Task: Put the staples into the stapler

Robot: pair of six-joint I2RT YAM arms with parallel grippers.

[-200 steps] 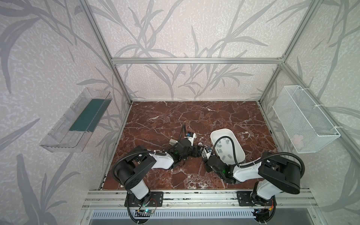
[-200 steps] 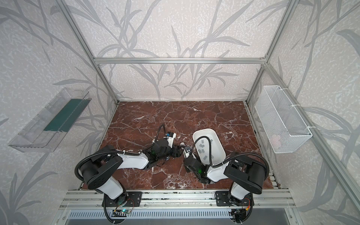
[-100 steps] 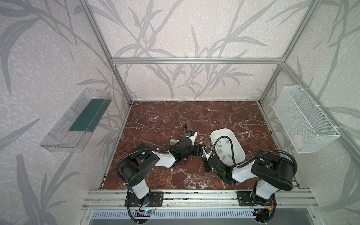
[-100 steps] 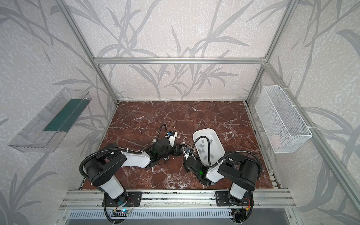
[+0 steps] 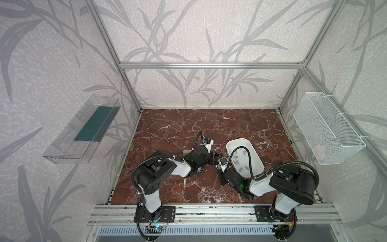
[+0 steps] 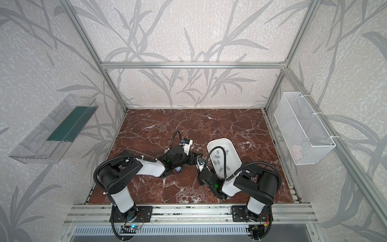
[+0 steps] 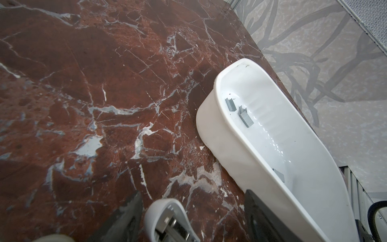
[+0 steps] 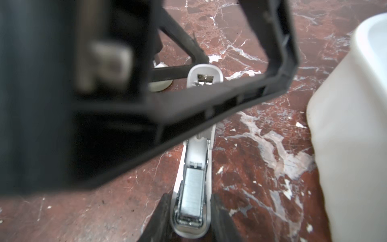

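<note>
**Right gripper** [image 8: 189, 198]: the fingers are closed against both long sides of the stapler [image 8: 198, 150] at its magazine end, so the stapler is gripped. Between the fingertips the open magazine holds one staple strip [image 8: 191, 188], grey and flat, seated in the channel.

**Left gripper** [image 7: 192, 191]: the jaws are spread wide and straddle the stapler's other, rounded end. One finger [image 7: 125, 218] is just beside that end and the other stands apart from it, so nothing is clamped. In the right wrist view, part of this gripper crosses, blurred, in front of the stapler's middle.

**Stapler**: it is opened out lengthwise over the marble table [image 7: 94, 88] and reaches from one gripper to the other.

**Staples** [image 7: 246, 118]: loose grey strips lie in the white tray [image 7: 217, 144], not in either gripper. The tray stands just beside the right gripper, apart from its fingers. It is also close by the left gripper's wider-standing finger, where contact cannot be told.
</note>
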